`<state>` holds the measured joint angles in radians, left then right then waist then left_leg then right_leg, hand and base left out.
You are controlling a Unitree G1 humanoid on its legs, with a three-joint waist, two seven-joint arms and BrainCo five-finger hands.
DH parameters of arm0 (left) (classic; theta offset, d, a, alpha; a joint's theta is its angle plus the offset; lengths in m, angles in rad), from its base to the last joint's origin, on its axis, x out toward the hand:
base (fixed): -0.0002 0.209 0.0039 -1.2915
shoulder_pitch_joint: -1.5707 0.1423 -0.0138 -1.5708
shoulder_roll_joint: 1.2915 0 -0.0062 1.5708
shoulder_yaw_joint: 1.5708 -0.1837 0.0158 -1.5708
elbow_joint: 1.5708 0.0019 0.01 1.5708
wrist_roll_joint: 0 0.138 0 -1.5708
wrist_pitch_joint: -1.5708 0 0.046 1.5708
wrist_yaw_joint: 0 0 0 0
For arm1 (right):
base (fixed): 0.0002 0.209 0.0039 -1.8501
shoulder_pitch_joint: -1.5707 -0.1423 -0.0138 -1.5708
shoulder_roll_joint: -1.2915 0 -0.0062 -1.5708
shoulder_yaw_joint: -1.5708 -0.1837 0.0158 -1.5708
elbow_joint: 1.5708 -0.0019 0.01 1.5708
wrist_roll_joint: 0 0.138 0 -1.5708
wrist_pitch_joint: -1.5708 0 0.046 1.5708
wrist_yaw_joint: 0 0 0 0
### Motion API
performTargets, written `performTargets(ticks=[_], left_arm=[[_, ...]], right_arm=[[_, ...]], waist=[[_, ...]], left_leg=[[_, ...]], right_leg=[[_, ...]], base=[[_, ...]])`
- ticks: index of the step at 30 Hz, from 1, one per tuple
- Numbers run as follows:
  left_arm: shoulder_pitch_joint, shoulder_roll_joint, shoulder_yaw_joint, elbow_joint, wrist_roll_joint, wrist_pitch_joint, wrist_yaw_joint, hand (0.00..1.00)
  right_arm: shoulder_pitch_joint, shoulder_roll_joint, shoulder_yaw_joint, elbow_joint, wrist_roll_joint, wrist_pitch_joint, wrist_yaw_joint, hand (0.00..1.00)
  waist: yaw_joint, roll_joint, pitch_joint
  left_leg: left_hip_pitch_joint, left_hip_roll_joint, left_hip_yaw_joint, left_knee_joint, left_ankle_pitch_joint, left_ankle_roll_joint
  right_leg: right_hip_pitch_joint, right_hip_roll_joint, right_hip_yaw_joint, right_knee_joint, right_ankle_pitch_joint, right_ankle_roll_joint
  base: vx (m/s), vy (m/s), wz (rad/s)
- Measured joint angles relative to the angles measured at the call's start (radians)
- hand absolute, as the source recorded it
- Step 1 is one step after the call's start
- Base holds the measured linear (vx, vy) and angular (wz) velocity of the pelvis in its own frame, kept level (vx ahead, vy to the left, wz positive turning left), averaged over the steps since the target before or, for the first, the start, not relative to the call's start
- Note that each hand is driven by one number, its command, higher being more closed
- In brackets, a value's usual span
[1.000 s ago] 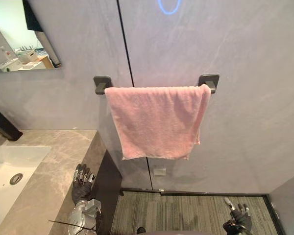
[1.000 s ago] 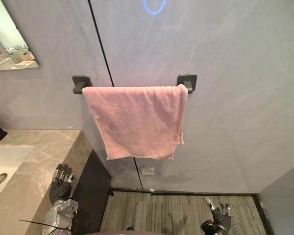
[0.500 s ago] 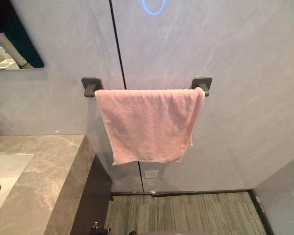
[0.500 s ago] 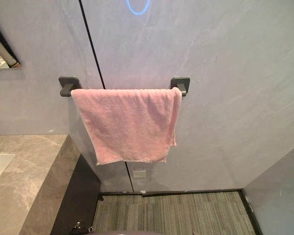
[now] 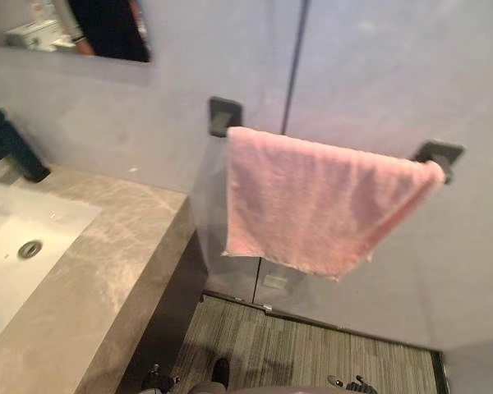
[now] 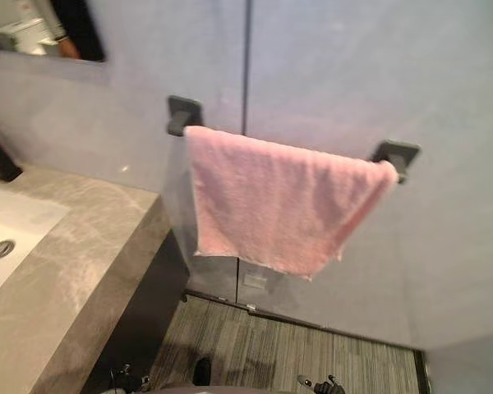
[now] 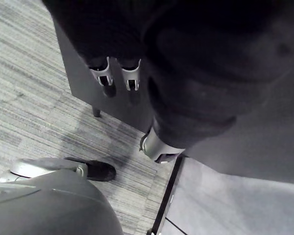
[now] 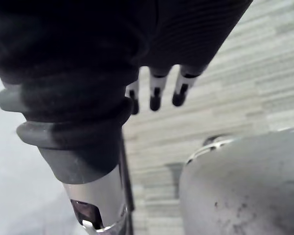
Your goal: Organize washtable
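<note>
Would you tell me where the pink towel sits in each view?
Left eye view: pink towel right of centre, hanging between two dark brackets.
Right eye view: centre, same brackets.
Left wrist view: striped floor beyond the left robot hand.
Right wrist view: striped floor beyond the right robot hand.
Shared landmark: the striped floor, along both eye views' lower edge.

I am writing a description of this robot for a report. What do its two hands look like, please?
Both look alike. The left hand has silver fingers with dark tips, and a dark ribbed cover wraps its back and wrist. The right hand has the same silver, dark-tipped fingers in a row, next to the same dark ribbed cover.
</note>
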<state>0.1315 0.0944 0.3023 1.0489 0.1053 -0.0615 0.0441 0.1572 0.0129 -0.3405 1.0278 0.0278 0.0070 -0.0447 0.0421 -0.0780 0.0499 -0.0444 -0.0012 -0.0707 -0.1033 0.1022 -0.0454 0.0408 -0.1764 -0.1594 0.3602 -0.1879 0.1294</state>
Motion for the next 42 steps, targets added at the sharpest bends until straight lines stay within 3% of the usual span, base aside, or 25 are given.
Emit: performTargets(ticks=[3,6,12,15,17,22,23,24,25,26,27,28,29,30,31,32,33,34,35,36,37,38,40,41,42], left_arm=[[0.000,0.017,-0.038,0.002,-0.004,-0.003,-0.002,0.00],[-0.009,0.024,-0.073,0.006,-0.026,-0.006,-0.004,0.00],[-0.034,-0.009,-0.053,0.014,-0.149,-0.003,-0.018,0.00],[-0.035,-0.022,-0.029,0.016,-0.172,-0.002,-0.023,0.00],[-0.035,-0.022,-0.015,0.018,-0.208,-0.003,-0.022,0.00],[-0.012,-0.040,0.034,0.016,-0.321,-0.013,-0.027,0.00],[-0.016,-0.044,0.058,0.015,-0.331,-0.014,-0.034,0.00],[-0.010,-0.052,0.082,0.017,-0.335,-0.013,-0.040,0.00],[0.005,-0.075,0.090,0.014,-0.333,-0.014,-0.042,0.00],[0.008,-0.079,0.088,0.008,-0.316,-0.014,-0.042,0.00],[-0.008,-0.069,0.085,0.004,-0.286,-0.019,-0.044,0.00],[-0.025,-0.048,0.099,-0.002,-0.260,-0.016,-0.041,0.00],[-0.020,-0.048,0.104,-0.001,-0.243,-0.013,-0.039,0.00],[0.023,-0.060,0.109,0.009,-0.194,-0.011,-0.037,0.00],[0.041,-0.068,0.106,0.015,-0.162,-0.008,-0.037,0.00],[0.046,-0.072,0.092,0.021,-0.127,-0.002,-0.035,0.00],[0.055,-0.066,0.081,0.023,-0.111,-0.002,-0.031,0.00],[0.055,-0.053,0.054,0.029,-0.108,-0.003,-0.025,0.00],[0.037,-0.010,0.051,0.055,-0.109,-0.001,-0.023,0.00],[0.050,-0.003,0.053,0.063,-0.110,0.000,-0.020,0.00],[0.063,-0.009,0.052,0.064,-0.110,0.001,-0.020,0.00],[0.082,-0.028,0.030,0.071,-0.112,0.009,-0.021,0.00],[0.085,-0.021,0.001,0.064,-0.119,0.008,-0.024,0.00],[0.081,-0.010,-0.025,0.075,-0.121,0.011,-0.023,0.00],[0.075,-0.010,-0.037,0.084,-0.120,0.013,-0.025,0.00]], right_arm=[[-0.003,0.006,0.035,0.013,-0.030,0.000,0.007,0.00],[-0.057,0.013,0.107,0.035,-0.039,-0.003,0.028,0.00],[-0.114,0.021,0.223,0.026,-0.039,-0.027,0.040,0.00],[-0.118,0.020,0.241,0.026,-0.041,-0.029,0.037,0.00],[-0.127,0.020,0.239,0.026,-0.049,-0.026,0.027,0.00],[-0.154,0.025,0.230,0.026,-0.079,-0.022,0.025,0.00],[-0.159,0.028,0.214,0.029,-0.079,-0.022,0.025,0.00],[-0.156,0.031,0.189,0.034,-0.079,-0.021,0.026,0.00],[-0.162,0.011,0.171,0.024,-0.079,-0.021,0.027,0.00],[-0.172,0.006,0.160,0.016,-0.080,-0.022,0.027,0.00],[-0.171,0.013,0.146,0.015,-0.082,-0.023,0.027,0.00],[-0.174,0.034,0.123,0.017,-0.089,-0.030,0.027,0.00],[-0.171,0.039,0.118,0.016,-0.092,-0.031,0.027,0.00],[-0.157,0.043,0.101,0.008,-0.098,-0.037,0.026,0.00],[-0.157,0.035,0.087,0.003,-0.100,-0.036,0.026,0.00],[-0.157,0.012,0.073,-0.001,-0.099,-0.038,0.024,0.00],[-0.153,0.007,0.072,0.007,-0.098,-0.040,0.026,0.00],[-0.148,0.003,0.073,0.014,-0.096,-0.043,0.025,0.00],[-0.148,0.021,0.069,0.042,-0.088,-0.049,0.024,0.00],[-0.146,0.018,0.066,0.047,-0.085,-0.049,0.023,0.00],[-0.146,0.006,0.066,0.046,-0.083,-0.049,0.023,0.00],[-0.142,-0.028,0.056,0.051,-0.077,-0.052,0.018,0.00],[-0.123,-0.037,0.040,0.069,-0.073,-0.048,0.019,0.00],[-0.121,-0.027,0.034,0.068,-0.066,-0.047,0.018,0.00],[-0.124,-0.029,0.030,0.067,-0.068,-0.049,0.017,0.00]], waist=[[0.015,-0.018,-0.014],[0.032,-0.020,-0.014],[0.067,0.026,0.068],[0.074,0.044,0.083],[0.068,0.036,0.102],[0.043,0.040,0.113],[0.040,0.023,0.111],[0.045,0.022,0.114],[0.051,0.074,0.116],[0.046,0.104,0.123],[0.010,0.085,0.118],[-0.010,0.043,0.114],[0.001,0.040,0.114],[-0.002,0.050,0.115],[-0.008,0.066,0.110],[-0.023,0.097,0.106],[-0.026,0.105,0.098],[-0.036,0.084,0.088],[-0.053,0.031,0.090],[-0.044,0.039,0.080],[-0.045,0.060,0.077],[-0.065,0.074,0.072],[-0.058,0.081,0.070],[-0.063,0.072,0.065],[-0.077,0.069,0.058]], left_leg=[[0.008,-0.016,-0.083,0.007,0.031,0.007],[-0.036,-0.043,-0.148,0.008,0.059,0.003],[-0.069,-0.021,-0.208,0.088,0.062,-0.013],[-0.095,0.025,-0.149,0.127,0.038,-0.034],[-0.095,0.028,-0.132,0.149,0.039,-0.035],[-0.134,0.058,-0.041,0.182,0.024,-0.046],[-0.192,0.061,-0.005,0.303,0.021,-0.032],[-0.247,0.058,0.048,0.505,-0.038,0.012],[-0.282,0.081,0.104,0.594,-0.091,0.048],[-0.289,0.078,0.096,0.578,-0.097,0.051],[-0.272,0.023,0.016,0.410,-0.041,0.016],[-0.294,0.031,0.130,0.546,-0.117,0.115],[-0.287,0.066,0.186,0.668,-0.183,0.110],[-0.226,0.148,0.262,0.789,-0.275,0.061],[-0.186,0.199,0.302,0.791,-0.308,0.034],[-0.172,0.177,0.351,0.741,-0.311,0.028],[-0.163,0.129,0.323,0.663,-0.308,0.023],[-0.117,0.059,0.257,0.502,-0.303,0.030],[-0.091,0.036,0.317,0.510,-0.319,0.081],[-0.087,0.118,0.383,0.594,-0.370,0.069],[-0.062,0.183,0.418,0.565,-0.341,0.049],[-0.023,0.152,0.387,0.452,-0.288,0.003],[-0.022,0.105,0.345,0.377,-0.228,0.029],[-0.029,0.051,0.308,0.296,-0.163,0.037],[-0.027,0.040,0.294,0.251,-0.146,0.042]], right_leg=[[0.068,0.006,-0.044,-0.051,0.000,-0.004],[0.103,0.008,-0.087,-0.134,-0.027,-0.041],[0.174,0.073,-0.097,-0.185,-0.039,-0.061],[0.197,0.109,-0.113,-0.189,-0.051,-0.078],[0.197,0.110,-0.124,-0.179,-0.100,-0.090],[0.175,0.102,-0.195,-0.118,-0.116,-0.092],[0.160,0.083,-0.216,-0.101,-0.114,-0.091],[0.138,0.060,-0.228,-0.070,-0.114,-0.089],[0.109,0.081,-0.241,-0.010,-0.117,-0.085],[0.086,0.101,-0.220,-0.001,-0.140,-0.104],[0.050,0.172,-0.134,-0.079,-0.120,-0.173],[0.059,0.115,-0.184,-0.143,-0.047,-0.129],[0.065,0.101,-0.198,-0.137,-0.038,-0.123],[0.082,0.084,-0.233,-0.131,-0.027,-0.121],[0.084,0.076,-0.261,-0.115,-0.029,-0.119],[0.071,0.066,-0.293,-0.086,-0.043,-0.103],[0.059,0.062,-0.286,-0.094,-0.059,-0.089],[0.062,0.071,-0.282,-0.149,-0.053,-0.102],[0.096,0.016,-0.316,-0.213,0.010,-0.093],[0.100,0.008,-0.361,-0.202,0.024,-0.078],[0.100,0.014,-0.392,-0.182,0.027,-0.075],[0.090,-0.023,-0.454,-0.123,0.008,-0.048],[0.065,-0.041,-0.473,-0.126,-0.009,-0.045],[0.066,-0.020,-0.480,-0.214,0.051,-0.078],[0.075,-0.030,-0.504,-0.227,0.075,-0.067]], base=[[0.19,-0.089,0.97],[0.09,-0.109,0.71],[-0.08,-0.101,0.44],[-0.21,-0.066,0.14],[-0.20,-0.053,0.27],[-0.16,0.003,0.42],[-0.10,0.128,0.40],[-0.09,0.159,0.34],[-0.07,0.113,0.29],[-0.17,0.059,1.01],[-0.20,0.008,1.88],[-0.21,-0.002,1.81],[-0.09,0.015,1.32],[-0.06,0.067,0.69],[-0.06,0.169,1.19],[-0.12,0.203,1.33],[-0.14,0.176,1.60],[-0.11,0.100,1.98],[-0.04,0.058,1.76],[0.01,0.058,1.35],[0.02,0.132,1.22],[0.01,0.227,1.20],[-0.09,0.175,1.31],[-0.17,0.014,1.41],[-0.19,0.048,1.46]])
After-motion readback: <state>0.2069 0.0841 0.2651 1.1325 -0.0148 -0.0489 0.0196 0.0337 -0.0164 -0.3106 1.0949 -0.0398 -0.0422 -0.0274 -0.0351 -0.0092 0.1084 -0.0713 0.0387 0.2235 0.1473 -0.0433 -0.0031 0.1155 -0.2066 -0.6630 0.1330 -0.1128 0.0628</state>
